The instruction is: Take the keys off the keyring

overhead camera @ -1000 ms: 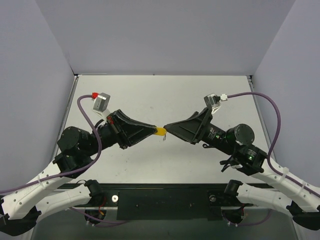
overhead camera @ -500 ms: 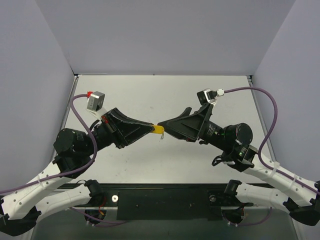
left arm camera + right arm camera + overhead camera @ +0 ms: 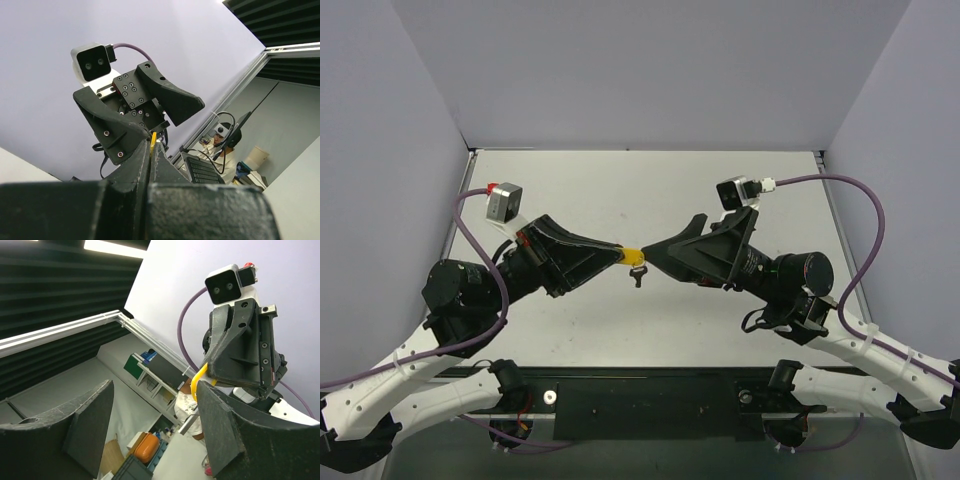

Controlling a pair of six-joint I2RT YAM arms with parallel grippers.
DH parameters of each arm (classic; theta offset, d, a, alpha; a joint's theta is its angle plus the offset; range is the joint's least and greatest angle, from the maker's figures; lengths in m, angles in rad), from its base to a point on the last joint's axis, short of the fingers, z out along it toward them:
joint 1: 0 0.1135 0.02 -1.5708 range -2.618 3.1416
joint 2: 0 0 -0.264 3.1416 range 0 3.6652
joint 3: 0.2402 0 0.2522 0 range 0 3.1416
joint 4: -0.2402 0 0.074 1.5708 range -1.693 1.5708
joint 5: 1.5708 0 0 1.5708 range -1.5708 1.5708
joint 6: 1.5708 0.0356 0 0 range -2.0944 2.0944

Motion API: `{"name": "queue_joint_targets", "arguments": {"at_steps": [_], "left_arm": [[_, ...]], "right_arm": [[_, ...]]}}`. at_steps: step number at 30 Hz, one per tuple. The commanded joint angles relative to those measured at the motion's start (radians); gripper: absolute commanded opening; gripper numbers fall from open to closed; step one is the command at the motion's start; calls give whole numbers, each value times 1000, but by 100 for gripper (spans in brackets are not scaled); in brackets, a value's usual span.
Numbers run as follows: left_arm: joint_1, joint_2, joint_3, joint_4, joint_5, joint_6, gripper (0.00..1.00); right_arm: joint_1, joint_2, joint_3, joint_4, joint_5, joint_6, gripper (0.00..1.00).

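The yellow-orange keyring is held above the table between the two gripper tips. My left gripper is shut on its left end; in the left wrist view only a thin yellow edge of the keyring shows between the closed fingers. The small key hangs below the ring. My right gripper is open, with one fingertip right beside the ring's right end. In the right wrist view the keyring curves out of the left gripper, beside my right finger, and the silver key dangles under it.
The pale grey table is boxed in by lilac walls on three sides. A black base plate runs along the near edge between the arm bases. A purple cable loops from each wrist camera.
My right gripper has partly closed and moved slightly left toward the ring. My left gripper has lifted the ring a little up and left. The key now hangs more visibly below it.
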Motion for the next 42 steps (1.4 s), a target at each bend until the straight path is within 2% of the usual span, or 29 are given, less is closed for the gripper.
{"name": "queue_joint_targets", "arguments": {"at_steps": [1, 7, 18, 25, 42], "left_arm": [[-5, -10, 19, 79, -5, -22, 0], [-3, -2, 32, 108, 0, -49, 0], [-3, -21, 24, 103, -54, -44, 0], [-5, -38, 1, 93, -126, -42, 0], [-5, -39, -21, 105, -132, -58, 0]], "right_arm": [[10, -12, 23, 63, -12, -22, 62], [8, 11, 86, -49, -56, -109, 63], [16, 59, 106, 30, -76, -62, 62], [30, 42, 83, 35, -65, -66, 57], [37, 80, 98, 53, -52, -66, 53]]}}
